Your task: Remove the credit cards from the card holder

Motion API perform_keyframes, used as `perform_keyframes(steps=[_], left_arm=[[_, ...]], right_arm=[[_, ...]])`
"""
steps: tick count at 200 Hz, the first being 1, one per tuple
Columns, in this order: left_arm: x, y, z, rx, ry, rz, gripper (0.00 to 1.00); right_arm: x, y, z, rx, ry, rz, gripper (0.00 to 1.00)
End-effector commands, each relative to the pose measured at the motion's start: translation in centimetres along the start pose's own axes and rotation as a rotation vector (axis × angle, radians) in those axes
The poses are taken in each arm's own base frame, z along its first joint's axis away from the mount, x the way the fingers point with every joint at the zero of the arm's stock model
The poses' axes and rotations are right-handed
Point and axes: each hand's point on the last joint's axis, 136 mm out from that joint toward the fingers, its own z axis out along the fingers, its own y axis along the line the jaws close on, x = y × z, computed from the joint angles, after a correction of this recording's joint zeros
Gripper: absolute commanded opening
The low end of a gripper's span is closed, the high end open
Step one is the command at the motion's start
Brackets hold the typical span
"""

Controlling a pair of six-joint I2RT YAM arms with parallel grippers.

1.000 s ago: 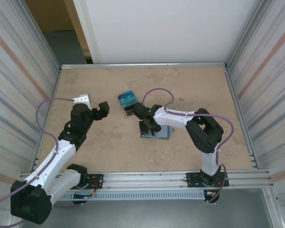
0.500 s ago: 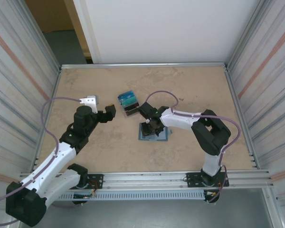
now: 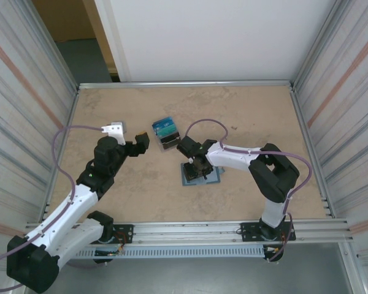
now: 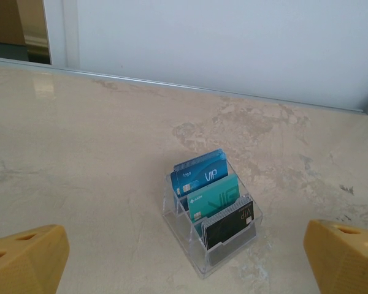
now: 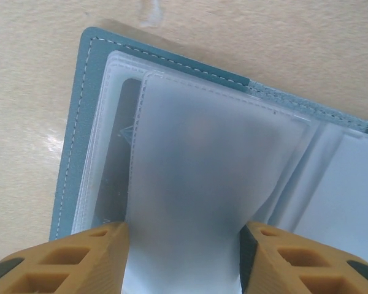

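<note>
The card holder [image 3: 212, 177] is a teal-blue wallet lying open on the table, its stitched edge [image 5: 80, 122] framing frosted plastic sleeves. My right gripper [image 3: 196, 164] is down on it. In the right wrist view its fingers [image 5: 181, 231] press both side edges of one sleeve [image 5: 190, 171], which bows up between them. A dark shape [image 5: 118, 153] shows through the sleeve beneath. Blue [image 4: 202, 174] and teal [image 4: 216, 196] credit cards stand in a clear rack [image 3: 165, 131]. My left gripper [image 3: 139, 144] hangs open just left of that rack.
The clear rack [image 4: 178, 220] also holds a black card [image 4: 228, 224] in its front slot. Metal rails [image 3: 184, 83] border the table, with corrugated walls on both sides. Bare tabletop lies behind the rack and to the right of the wallet.
My left gripper has moved right, closer to the clear rack. My right gripper has barely moved and is still on the wallet.
</note>
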Motion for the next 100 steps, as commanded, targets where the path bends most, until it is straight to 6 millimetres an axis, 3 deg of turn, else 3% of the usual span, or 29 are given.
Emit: perform_keyframes(steps=[1,33,66,100], left_arm=[[-0.7,0.0,-0.2,-0.005,-0.035,0.011,0.99],[-0.7,0.0,-0.3,-0.009,-0.033,0.007,0.99],[-0.9,-0.1,-0.3,-0.007,-0.037,0.006,0.99],[-0.9,-0.2,-0.2,-0.004,-0.034,0.009,0.99]], right_arm=[[0.2,-1.3,-1.4,0.08,-0.012,-0.005,0.5],[0.0,-2.2,-2.1,0.118,-0.034,0.013,0.49],[0.2,-3.3,-2.6,0.175,-0.042,0.025,0.53],[0.0,-4.0,-3.4,0.2,-0.067,0.044,0.5]])
